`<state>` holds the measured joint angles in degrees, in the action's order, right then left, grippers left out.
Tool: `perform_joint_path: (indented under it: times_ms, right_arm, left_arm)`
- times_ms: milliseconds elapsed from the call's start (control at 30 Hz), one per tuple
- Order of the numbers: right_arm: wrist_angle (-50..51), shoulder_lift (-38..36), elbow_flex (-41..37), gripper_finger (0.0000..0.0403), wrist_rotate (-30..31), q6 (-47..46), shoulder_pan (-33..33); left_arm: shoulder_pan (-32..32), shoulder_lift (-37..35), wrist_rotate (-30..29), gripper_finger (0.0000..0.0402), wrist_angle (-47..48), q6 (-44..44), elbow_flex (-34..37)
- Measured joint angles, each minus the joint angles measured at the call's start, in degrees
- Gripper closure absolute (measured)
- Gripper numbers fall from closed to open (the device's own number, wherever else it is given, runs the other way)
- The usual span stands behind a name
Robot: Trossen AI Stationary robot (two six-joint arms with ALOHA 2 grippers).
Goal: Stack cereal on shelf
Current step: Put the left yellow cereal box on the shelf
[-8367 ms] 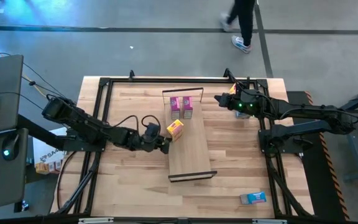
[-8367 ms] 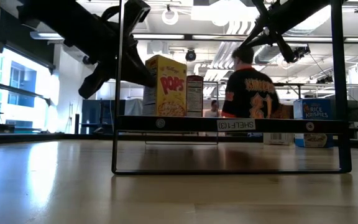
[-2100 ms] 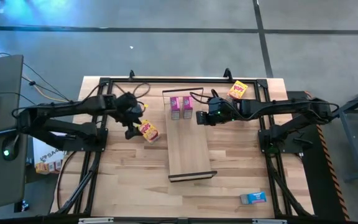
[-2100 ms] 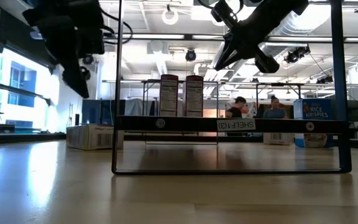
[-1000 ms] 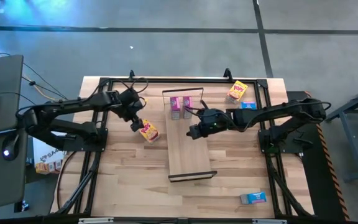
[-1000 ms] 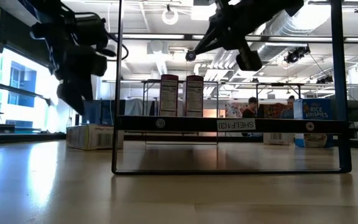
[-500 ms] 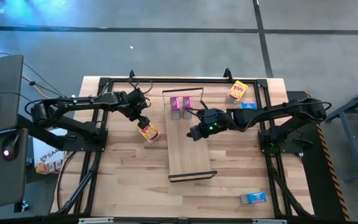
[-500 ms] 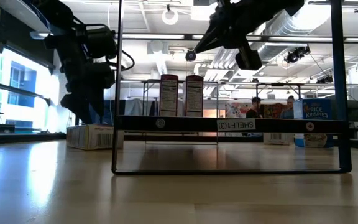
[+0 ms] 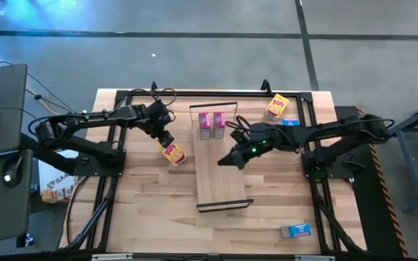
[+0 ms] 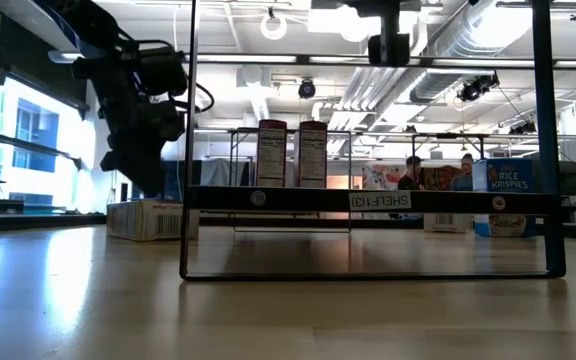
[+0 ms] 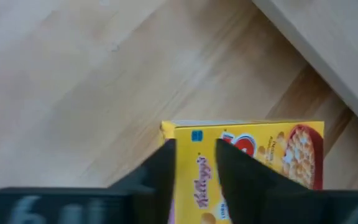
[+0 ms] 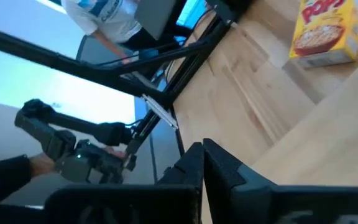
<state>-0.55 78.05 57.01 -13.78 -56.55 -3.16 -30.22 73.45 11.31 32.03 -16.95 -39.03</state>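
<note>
gripping yellow cereal box (image 9: 173, 153), left hand (image 9: 167, 141).

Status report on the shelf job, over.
Left gripper down on the yellow box, jaws closing around it. Right gripper shut, empty, over the shelf. Two pink boxes shelved. Nothing in the way.

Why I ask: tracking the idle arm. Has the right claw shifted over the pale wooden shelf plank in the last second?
Yes. The right claw moved along the pale wooden shelf plank, away from the two pink cardboard cereal boxes.
</note>
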Motion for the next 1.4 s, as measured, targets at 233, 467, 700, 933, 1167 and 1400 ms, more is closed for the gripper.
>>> perform_joint_path:
  times_ms: [233, 467, 700, 933, 1167, 1400]
  right_arm:
    - [2.5, -2.8, 0.0, 0.0403, 4.2, 1.4, -0.3]
    - [4.3, -2.8, -0.1, 0.0403, 6.9, 1.6, -0.3]
    - [4.6, -2.8, -0.1, 0.0403, 9.0, 1.6, -0.3]
    - [4.6, -2.8, -0.1, 0.0403, 9.4, 1.7, -0.3]
    - [4.6, -2.8, -0.1, 0.0403, 9.5, 3.1, -0.3]
    - [4.6, -2.8, -0.1, 0.0403, 9.5, 4.1, -0.3]
  left_arm:
    - [-2.9, 0.0, 0.0, 0.0392, -4.1, 1.2, 0.0]
    - [-3.8, 4.0, 3.7, 0.0401, -6.9, 4.3, 0.0]
    - [-2.1, 6.6, 3.3, 0.0401, -7.1, 4.1, 0.0]
    - [1.2, 3.1, 3.5, 0.0401, 1.6, 2.2, 0.0]
    - [9.6, -2.7, 3.4, 0.0401, 7.8, -4.8, 0.6]
    - [18.8, -9.9, -1.2, 0.0401, 6.1, -16.1, 5.7]
